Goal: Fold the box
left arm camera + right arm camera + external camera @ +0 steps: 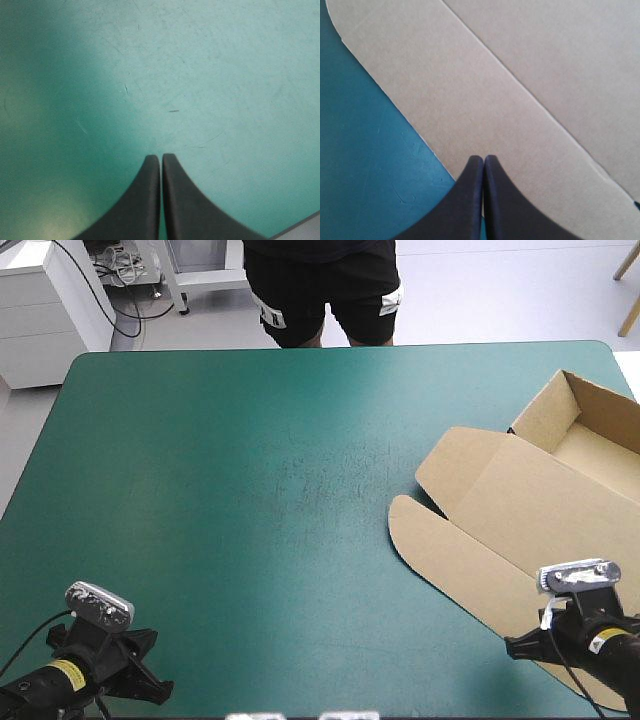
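The brown box lies at the table's right side as an open tray with raised walls at the far right. Its lid lies flat toward the middle and ends in a rounded flap. My right gripper is shut, near the front right corner, over the lid's near edge. In the right wrist view the gripper points across the flap, with a crease line running past it; I see no board between the fingers. My left gripper is at the front left, shut over bare cover.
The teal-green cover shows faint scuffs at its middle. The tray part of the box reaches the table's right edge. The table's near edge lies just beside my left gripper.
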`<action>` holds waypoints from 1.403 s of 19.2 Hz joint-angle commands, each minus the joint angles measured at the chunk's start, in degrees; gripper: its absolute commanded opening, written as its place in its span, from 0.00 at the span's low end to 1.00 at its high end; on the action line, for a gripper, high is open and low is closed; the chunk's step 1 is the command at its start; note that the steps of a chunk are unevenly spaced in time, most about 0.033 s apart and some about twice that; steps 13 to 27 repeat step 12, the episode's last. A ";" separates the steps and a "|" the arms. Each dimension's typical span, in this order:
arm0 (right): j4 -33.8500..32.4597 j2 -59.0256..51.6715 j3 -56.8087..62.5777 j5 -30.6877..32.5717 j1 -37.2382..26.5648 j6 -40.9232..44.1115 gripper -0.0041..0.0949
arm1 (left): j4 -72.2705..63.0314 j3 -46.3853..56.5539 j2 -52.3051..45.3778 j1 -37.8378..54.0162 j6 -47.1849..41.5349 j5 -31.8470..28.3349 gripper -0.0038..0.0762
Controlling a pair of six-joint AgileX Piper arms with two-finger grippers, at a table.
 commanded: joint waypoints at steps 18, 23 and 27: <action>0.81 -7.71 3.82 -4.57 0.24 -0.48 0.02 | -2.86 -1.34 0.38 -0.27 -0.26 -3.04 0.04; 0.81 -7.71 3.82 -4.57 0.24 -0.48 0.02 | -2.86 -1.34 0.38 -0.27 -0.26 -3.04 0.04; 0.81 -7.71 3.82 -4.57 0.24 -0.48 0.02 | -2.86 -1.34 0.38 -0.27 -0.26 -3.04 0.04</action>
